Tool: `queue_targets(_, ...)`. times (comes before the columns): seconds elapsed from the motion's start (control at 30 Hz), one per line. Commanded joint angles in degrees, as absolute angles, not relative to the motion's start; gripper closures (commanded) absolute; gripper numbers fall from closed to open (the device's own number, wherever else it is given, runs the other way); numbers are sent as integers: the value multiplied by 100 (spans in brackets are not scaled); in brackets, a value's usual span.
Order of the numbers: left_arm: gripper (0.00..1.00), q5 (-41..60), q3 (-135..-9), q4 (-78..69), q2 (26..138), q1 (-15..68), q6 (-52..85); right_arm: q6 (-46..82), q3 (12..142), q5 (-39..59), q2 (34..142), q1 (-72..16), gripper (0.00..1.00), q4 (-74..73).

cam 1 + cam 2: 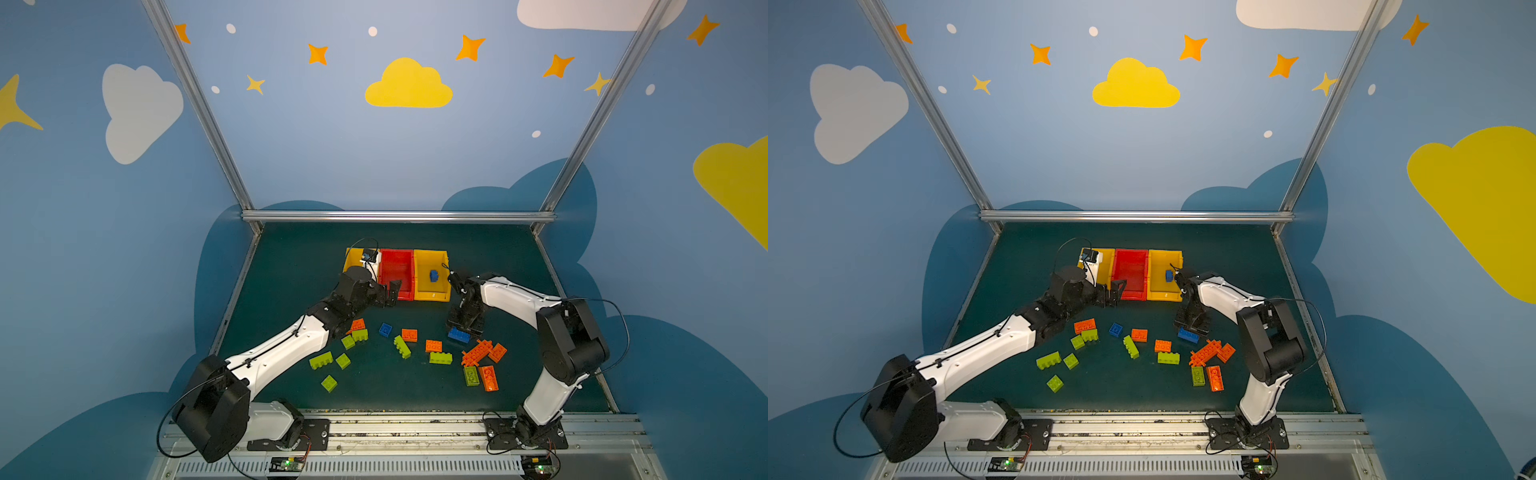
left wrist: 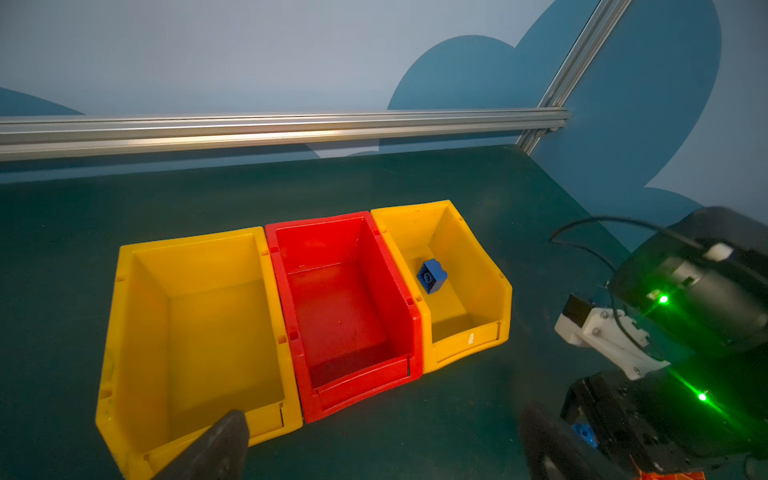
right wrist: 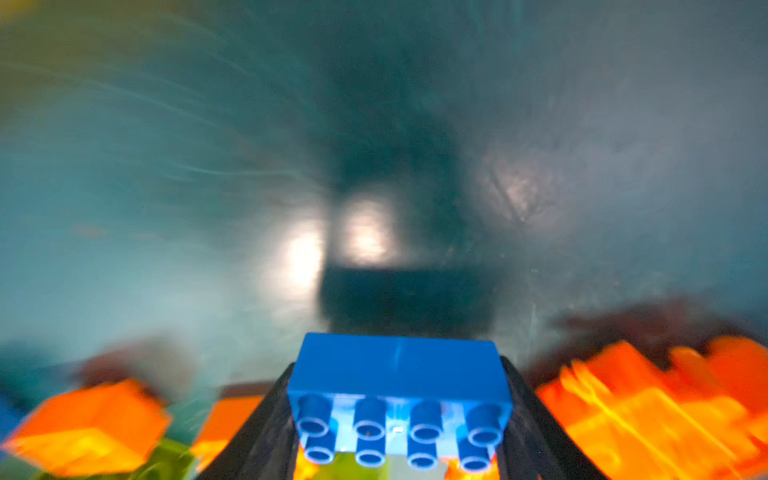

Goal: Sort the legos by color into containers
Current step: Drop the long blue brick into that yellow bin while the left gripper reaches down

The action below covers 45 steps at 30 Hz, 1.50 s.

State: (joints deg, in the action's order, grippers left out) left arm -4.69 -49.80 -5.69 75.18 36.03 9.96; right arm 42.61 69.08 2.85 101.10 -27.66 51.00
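Pinching a long blue brick [image 3: 399, 370] by its short ends, the dark fingers [image 3: 266, 428] of the right gripper [image 3: 399, 419] press against both sides. Just beside it, orange bricks [image 1: 478, 353] lie on the green mat [image 1: 291, 270]. The left gripper [image 2: 382, 440] hangs wide open before the red bin [image 2: 316, 220]. A small blue brick [image 2: 432, 276] sits in the neighbouring yellow bin [image 2: 478, 249].

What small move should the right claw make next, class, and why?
Probably lift straight up: the right claw grips the oblong blue brick between both fingers, orange bricks crowd beside it, and the nearest yellow bin already holds a small blue brick.
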Motion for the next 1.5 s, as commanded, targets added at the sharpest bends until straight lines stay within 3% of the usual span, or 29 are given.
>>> queue_targets(0.0, 0, -768, -4879, -354, 7270, 3606, 1116, 3898, 7822, 123, 9979, -2796, 58, 5589)
queue_targets(0.37, 0, -1530, -4676, 780, 6495, 3592, 1689, 3172, 11463, 0, 12121, -2699, 57, 6506)
queue_targets(0.63, 0, -1938, -3922, 1062, 5363, 3588, 1853, 2930, 13129, -154, 13305, -2662, 52, 6919)
queue_targets(0.87, 0, -2108, -3605, 1440, 4620, 3584, 2053, 2868, 13421, -55, 13658, -2469, 48, 6734)
queue_targets(1.0, 0, -1941, -3656, 1658, 4603, 3589, 2074, 2724, 13435, 355, 13655, -2417, 26, 6443)
queue_targets(1.07, 0, -1745, -3698, 1718, 4676, 3595, 2065, 2659, 13447, 553, 13601, -2417, 21, 6370)
queue_targets(1.47, 0, -641, -3895, 1319, 5832, 3598, 2032, 2449, 12417, 835, 12189, -2417, 11, 6518)
